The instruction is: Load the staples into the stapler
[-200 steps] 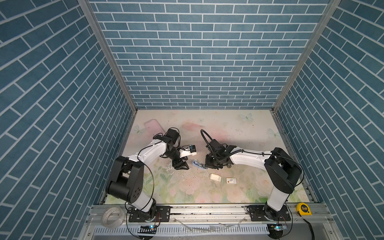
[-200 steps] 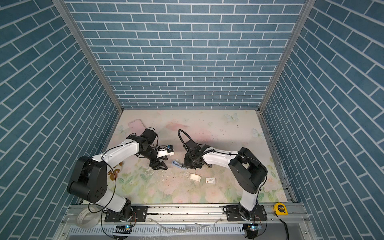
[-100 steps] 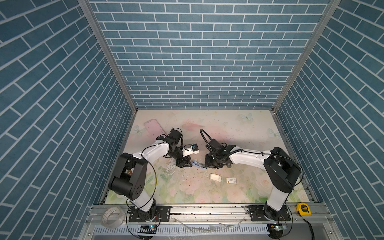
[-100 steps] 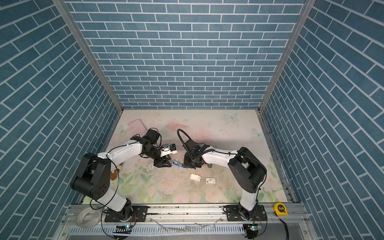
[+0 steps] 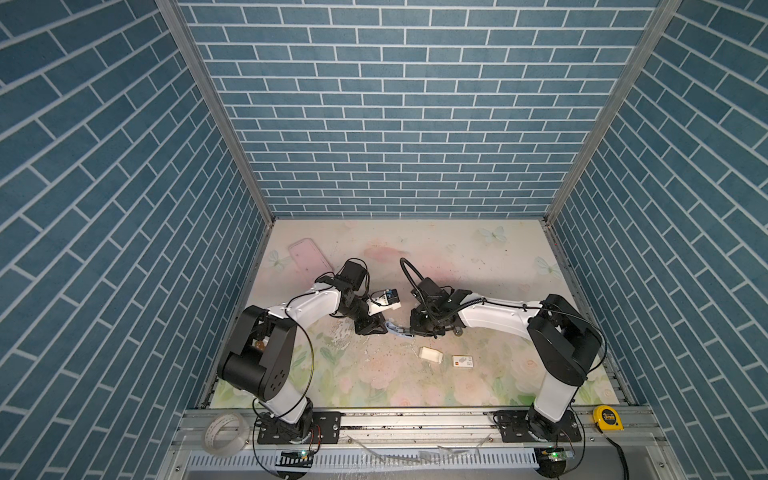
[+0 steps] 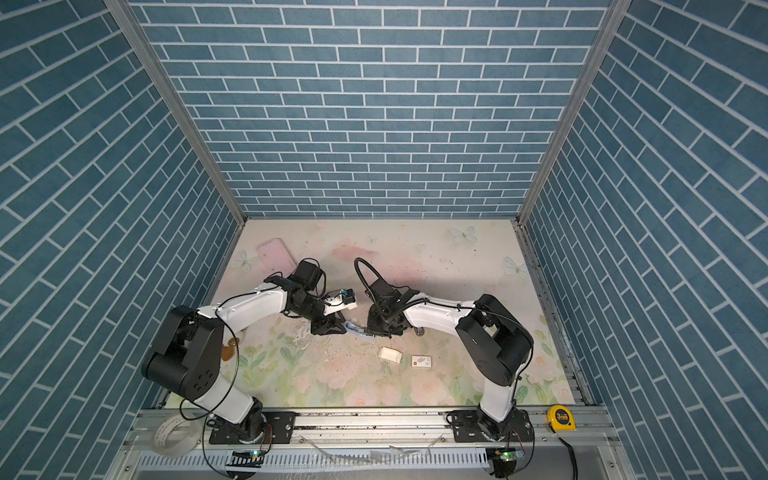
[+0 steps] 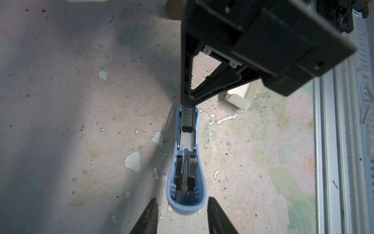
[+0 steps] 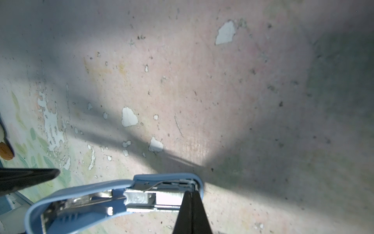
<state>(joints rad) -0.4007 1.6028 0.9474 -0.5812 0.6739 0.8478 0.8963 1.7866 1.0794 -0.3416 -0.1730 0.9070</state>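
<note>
Blue plastic stapler (image 5: 397, 331) (image 6: 353, 328) lies on the floral mat (image 5: 457, 257), centre of frame in both top views, between the two grippers. Its metal channel is exposed in the left wrist view (image 7: 186, 162). Dark-grey staples (image 7: 187, 117) (image 8: 170, 197) sit in the channel at the nose end.

Right gripper (image 7: 187, 102) (image 8: 191, 200): fingers pressed together, tips down on the nose end of the strip. Contact only, no pinch visible.

Left gripper (image 7: 181, 199): fingers spread, one each side of the stapler's rounded rear end, with a thin gap on both sides.

White cardboard tray (image 5: 430, 354) is on the mat just lower right of the stapler. White sleeve (image 5: 462, 361), with a red mark, is just right of the tray. Pink flat case (image 5: 309, 259) lies upper left on the mat.
</note>
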